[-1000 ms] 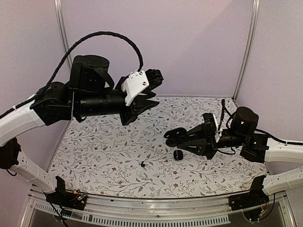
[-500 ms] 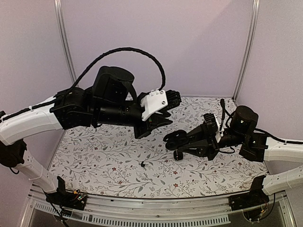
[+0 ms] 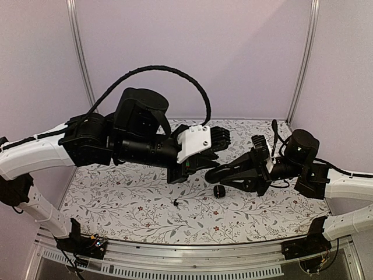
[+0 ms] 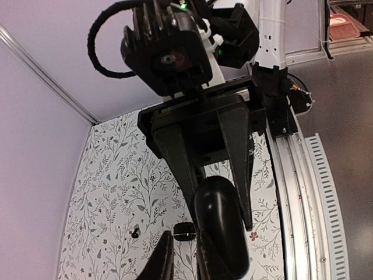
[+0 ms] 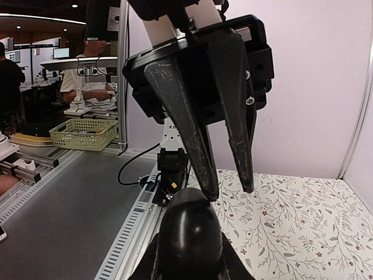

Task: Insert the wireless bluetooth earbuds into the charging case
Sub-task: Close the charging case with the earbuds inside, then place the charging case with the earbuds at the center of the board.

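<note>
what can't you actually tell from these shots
- Charging case: whether the lid is open or shut is unclear; both wrist views show only its dark rounded shell.
- Left fingers: whether they touch the case is unclear; black merges with black in the right wrist view.
- Earbud on the table: too small in the top view to show its shape.
- Small black item: too small to identify.

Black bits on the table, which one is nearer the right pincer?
The chunkier bit, close by the right pincer; the tiny bit lies farther left, on its own.
</note>
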Motion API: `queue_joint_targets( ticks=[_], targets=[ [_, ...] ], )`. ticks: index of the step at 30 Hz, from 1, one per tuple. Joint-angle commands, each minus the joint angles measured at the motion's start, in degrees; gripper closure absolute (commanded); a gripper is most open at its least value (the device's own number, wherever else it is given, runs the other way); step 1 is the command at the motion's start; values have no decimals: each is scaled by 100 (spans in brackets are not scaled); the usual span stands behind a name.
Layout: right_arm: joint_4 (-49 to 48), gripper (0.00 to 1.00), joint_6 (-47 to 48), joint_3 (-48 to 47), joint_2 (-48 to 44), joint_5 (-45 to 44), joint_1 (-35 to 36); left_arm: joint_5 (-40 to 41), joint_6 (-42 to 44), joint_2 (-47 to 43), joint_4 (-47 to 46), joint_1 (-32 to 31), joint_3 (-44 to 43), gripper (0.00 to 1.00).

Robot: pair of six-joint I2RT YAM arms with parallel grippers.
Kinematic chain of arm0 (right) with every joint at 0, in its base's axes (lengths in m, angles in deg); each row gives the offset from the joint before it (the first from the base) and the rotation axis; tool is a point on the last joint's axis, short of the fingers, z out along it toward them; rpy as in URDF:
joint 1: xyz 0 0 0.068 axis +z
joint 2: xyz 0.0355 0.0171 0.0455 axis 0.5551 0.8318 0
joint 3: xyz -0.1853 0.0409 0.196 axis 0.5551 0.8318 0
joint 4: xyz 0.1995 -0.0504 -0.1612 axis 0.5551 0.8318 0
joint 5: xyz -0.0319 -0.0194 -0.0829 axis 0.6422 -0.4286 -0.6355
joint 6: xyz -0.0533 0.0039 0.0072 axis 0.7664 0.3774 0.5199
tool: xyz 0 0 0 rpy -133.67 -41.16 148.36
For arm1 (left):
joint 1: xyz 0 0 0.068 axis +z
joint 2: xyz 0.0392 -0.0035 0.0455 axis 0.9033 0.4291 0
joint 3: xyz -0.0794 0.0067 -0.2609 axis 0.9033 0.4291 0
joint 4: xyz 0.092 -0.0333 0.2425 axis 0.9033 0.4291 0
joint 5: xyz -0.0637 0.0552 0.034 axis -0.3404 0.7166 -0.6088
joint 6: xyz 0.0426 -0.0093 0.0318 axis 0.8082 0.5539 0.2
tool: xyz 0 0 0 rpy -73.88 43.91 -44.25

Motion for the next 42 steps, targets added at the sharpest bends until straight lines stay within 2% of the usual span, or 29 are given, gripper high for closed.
queue_joint_targets(
  ticks=[1, 4, 9, 11, 17, 21, 25, 30, 36, 42],
  targets=[
    [-353, 100, -229, -82, 9, -30, -98, -97, 77, 31, 121, -139, -127, 86],
    [-367, 100, -262, -82, 25, -18, -116, 233, 66, 3, 60, -129, -89, 82],
    [-667, 100, -728, 95, 193, -403, -331, 284, -179, -589, -446, 257, 373, 61],
    [-572, 100, -1155, 17, 441, -654, -536, 195, -390, -871, -734, 547, 684, 48],
    [688, 100, -1858, -788, 1676, -1145, -1505, 413, -1165, -1366, -1553, 1310, 1575, 26],
    [642, 100, -2424, -777, 2315, -1170, -2443, 515, -1612, -1326, -1793, 1789, 2001, 18],
    [671, 97, -2667, -884, 2897, -1044, -2964, 483, -1840, -1252, -1935, 2054, 2227, 13],
    [1201, 91, -2482, -1238, 3683, -801, -3354, 486, -1917, -1309, -2106, 2199, 2439, 10],
    [1459, 83, -2322, -1516, 4330, -783, -3489, 401, -1978, -1457, -2285, 2252, 2667, 9],
    [1755, 80, -2161, -1765, 4742, -896, -3584, 445, -2023, -1616, -2312, 2252, 2846, 9]
  ],
)
